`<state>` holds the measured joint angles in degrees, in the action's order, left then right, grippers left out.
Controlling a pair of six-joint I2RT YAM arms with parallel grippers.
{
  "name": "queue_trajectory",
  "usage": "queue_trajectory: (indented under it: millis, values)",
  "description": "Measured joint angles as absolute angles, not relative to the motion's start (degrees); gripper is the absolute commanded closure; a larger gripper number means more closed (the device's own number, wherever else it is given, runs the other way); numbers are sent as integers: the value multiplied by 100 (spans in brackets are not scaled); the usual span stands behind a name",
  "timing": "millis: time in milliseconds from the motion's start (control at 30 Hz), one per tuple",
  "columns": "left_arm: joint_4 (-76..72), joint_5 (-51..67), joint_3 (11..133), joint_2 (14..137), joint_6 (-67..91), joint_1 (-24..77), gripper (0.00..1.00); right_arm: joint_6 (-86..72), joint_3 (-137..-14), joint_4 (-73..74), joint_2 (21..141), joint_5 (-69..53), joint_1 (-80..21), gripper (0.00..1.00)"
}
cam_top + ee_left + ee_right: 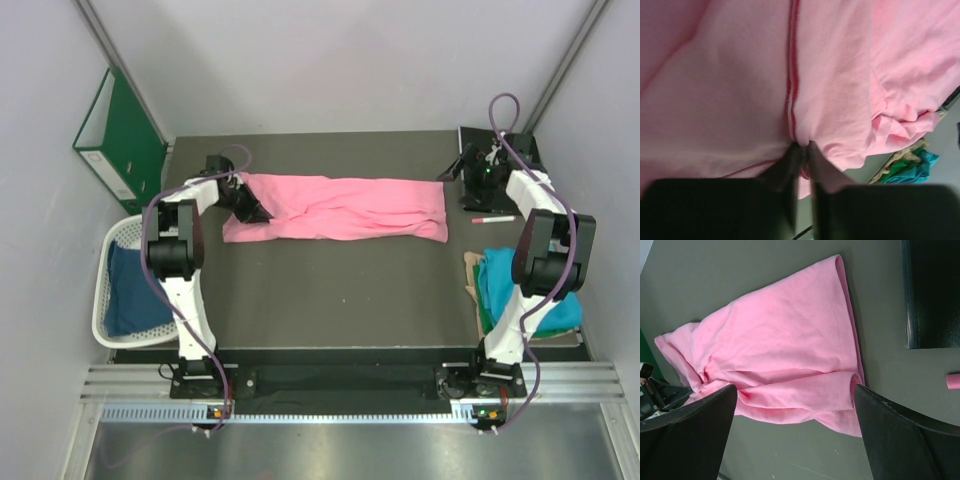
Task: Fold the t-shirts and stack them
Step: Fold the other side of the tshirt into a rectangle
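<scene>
Step in hand: folding the pink t-shirt (340, 208), with others already stacked, by my reading.

- Pink t-shirt lies flat on the worktop (340, 300) as a long band stretching from one tool to the other. It looks doubled lengthwise, with loose folds at both ends.
- Left tool (250, 208) is down at its end of the band. In the wrist view the fingers are nearly together, with a pinch of pink cloth beside a seam clamped between the tips.
- Right tool (462, 172) has its fingers wide apart and holds nothing. It hangs above the opposite end of the band, whose hem and a rolled fold sit directly below the gap. It is not touching the cloth.
- Dark blue t-shirt (128, 290) lies in the white basket (108, 245), off the worktop on the left tool's outer side.
- Teal t-shirt (500, 285) is folded on the stack at the worktop's near right corner, nearer the right arm's base than its tool.
- A small pink pen (493, 218) lies just on the near side of the right tool.

Next move, as I judge it: the right tool must drop and close on its end's corner, catching all the layers. With both ends held, one end can be carried over the other. One risk is the left pinch holding only the top layer.
</scene>
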<state>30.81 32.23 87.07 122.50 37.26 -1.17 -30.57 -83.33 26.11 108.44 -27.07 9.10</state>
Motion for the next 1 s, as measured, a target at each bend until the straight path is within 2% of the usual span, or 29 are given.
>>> queue_trajectory:
  millis: [433, 667, 700, 767, 800, 833, 1000]
  values:
    - [3284, 3334, 9657, 12252, 3809, -71, 100, -3199, -8337, 2521, 10989, -2709, 867, 0]
    - [2897, 3583, 11002, 12853, 4495, -71, 100, -3179, -8453, 2895, 11163, -2521, 810, 1]
    - [2805, 3627, 11168, 13013, 4613, -75, 96, -3166, -8449, 2974, 11183, -2488, 799, 1]
    - [2672, 3684, 11441, 13336, 4810, -91, 49, -3151, -8409, 3083, 11196, -2432, 779, 2]
    - [2602, 3719, 11566, 13522, 4893, -102, 8, -3140, -8368, 3135, 11196, -2401, 764, 3]
    - [2552, 3765, 11688, 13705, 4991, -115, 1, -3124, -8329, 3164, 11196, -2383, 751, 4]
    - [2526, 3887, 11974, 14263, 5293, -204, 1, -3096, -8049, 3382, 11196, -2268, 639, 19]
